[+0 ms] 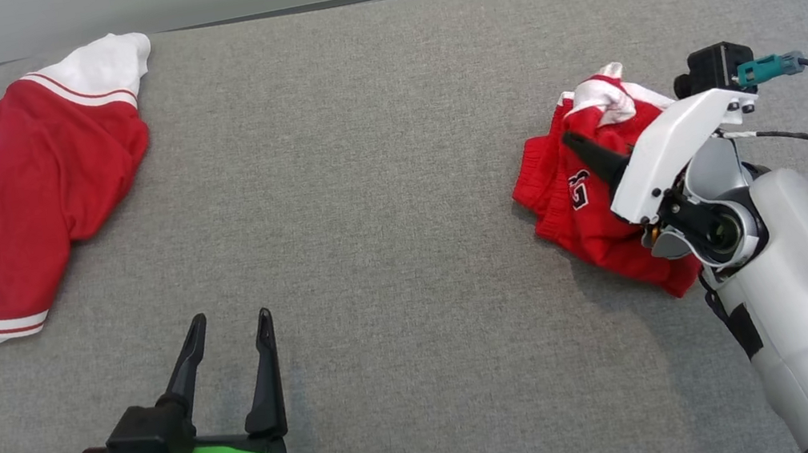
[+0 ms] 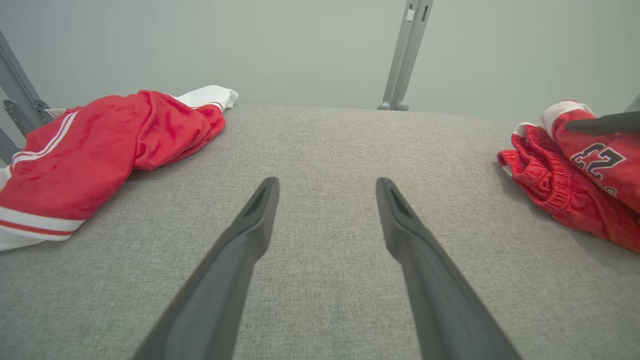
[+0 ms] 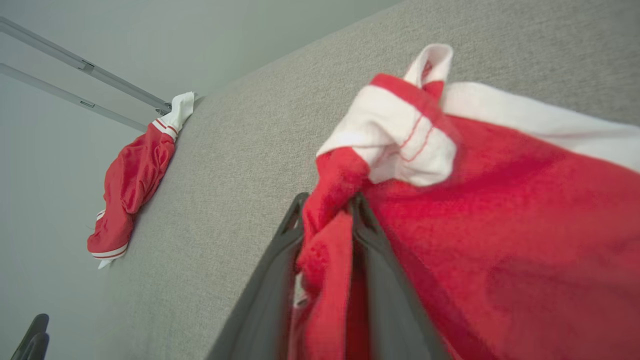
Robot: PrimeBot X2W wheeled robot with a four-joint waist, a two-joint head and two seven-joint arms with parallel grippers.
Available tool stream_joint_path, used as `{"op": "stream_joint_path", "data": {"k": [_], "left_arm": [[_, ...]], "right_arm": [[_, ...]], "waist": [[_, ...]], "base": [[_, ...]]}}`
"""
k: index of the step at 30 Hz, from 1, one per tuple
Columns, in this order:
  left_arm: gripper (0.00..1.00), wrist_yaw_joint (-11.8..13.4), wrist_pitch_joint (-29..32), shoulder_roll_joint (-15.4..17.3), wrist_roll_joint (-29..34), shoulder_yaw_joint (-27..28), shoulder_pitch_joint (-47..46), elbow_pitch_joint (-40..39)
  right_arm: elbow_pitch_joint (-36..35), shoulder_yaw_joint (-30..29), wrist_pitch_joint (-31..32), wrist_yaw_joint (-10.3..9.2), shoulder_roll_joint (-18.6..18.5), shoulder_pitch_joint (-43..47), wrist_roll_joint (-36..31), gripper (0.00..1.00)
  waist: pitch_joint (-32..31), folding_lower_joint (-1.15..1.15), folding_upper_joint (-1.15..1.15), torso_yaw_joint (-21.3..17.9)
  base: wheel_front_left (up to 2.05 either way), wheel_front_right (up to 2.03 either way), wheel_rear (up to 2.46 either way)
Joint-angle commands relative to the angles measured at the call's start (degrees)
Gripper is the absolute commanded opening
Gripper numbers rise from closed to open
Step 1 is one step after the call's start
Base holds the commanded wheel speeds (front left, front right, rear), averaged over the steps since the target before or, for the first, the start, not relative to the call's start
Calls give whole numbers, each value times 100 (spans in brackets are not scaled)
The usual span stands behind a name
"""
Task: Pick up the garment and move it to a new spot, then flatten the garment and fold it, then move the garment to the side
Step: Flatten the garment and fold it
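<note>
The tabletop [image 1: 381, 181] is covered in grey woven cloth, and two red pieces of clothing lie on it, well apart.

The shorts [image 1: 557, 194] lie in a crumpled heap near the right edge, about halfway between the near and far edges. They are red with a white band at the top of the heap, a ribbed waistband on the side facing the left edge, and dark numerals outlined in white.

The right gripper [image 1: 576, 142] reaches into the heap from the near-right side, its white wrist cover over the cloth. In the right wrist view its fingers [image 3: 372, 235] stand close together with a bunched fold of the shorts [image 3: 500, 225] pinched between them. Cloth touches both inner faces, and the white band [image 3: 395, 135] is puckered just past the tips.

The jersey [image 1: 42, 194], red with white trim and thin red stripes, sprawls along the left edge. One white end is at the far left corner and the other is toward the near side.

The left gripper [image 1: 232, 315] hovers over bare tabletop near the near edge, left of centre. Its fingers [image 2: 250, 230] are spread wide with nothing between them, pointing at the far edge. From its wrist view the jersey [image 2: 90, 150] lies at far left and the shorts [image 2: 575, 200] at far right.
</note>
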Motion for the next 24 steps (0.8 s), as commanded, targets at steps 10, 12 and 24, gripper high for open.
{"op": "stream_joint_path", "data": {"k": [10, 12, 24], "left_arm": [[100, 29, -112, -95, -44, 68, 103, 102], [100, 46, -122, -68, -46, 104, 130, 82], [100, 173, -150, 92, 15, 311, 307, -213]], "right_arm": [[200, 531, -302, 4, -11, -386, 402, 100], [-9, 620, -278, 4, -14, -351, 586, 100], [-1548, -512, 496, 4, -569, 946, 47, 100]], "waist": [[-93, 0, 52, -210], [-104, 0, 52, -289], [-143, 0, 52, -643]], "base": [[0, 0, 0], [0, 0, 0], [0, 0, 0]]}}
